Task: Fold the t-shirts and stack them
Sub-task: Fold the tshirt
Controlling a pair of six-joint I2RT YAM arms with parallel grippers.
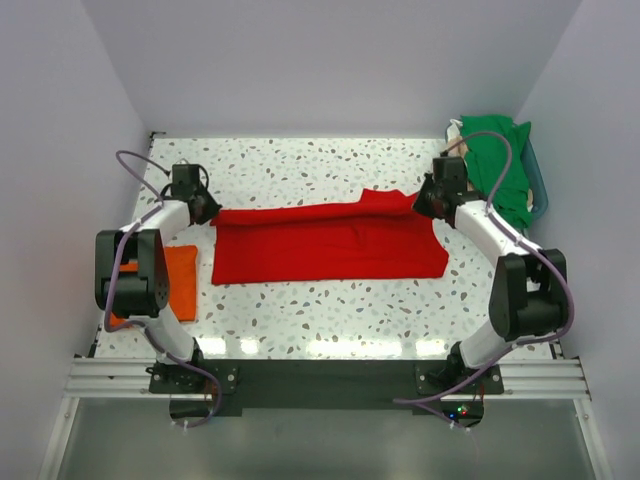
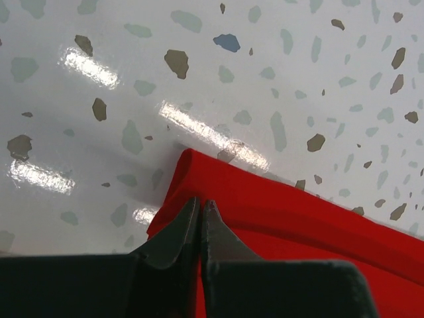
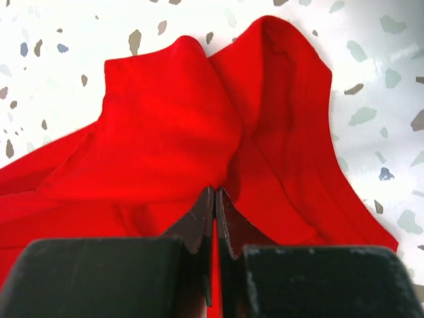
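Red soft cloth t-shirt (image 1: pixel 330 245) is clenched at both ends. The left jaws are pinched shut on its doubled corner at the bottom centre of the left wrist view. The right jaws are clamped on a ridge of bunched cloth, a red sliver showing between them. Outward from there, the shirt lies as a long band across the middle of the speckled white tabletop (image 1: pixel 320 320).

The fold looks only partly made: lengthwise halving seems done, crosswise folds and stacking remain. A flat orange cloth t-shirt (image 1: pixel 182 282) at left looks already folded. A crumpled green cloth t-shirt (image 1: pixel 500 160) waits in the teal plastic basket (image 1: pixel 540 190) at upper right.

Only the wrist views prove the grips and the layered edge. Only the overhead view shows the other shirts and the band's full span.
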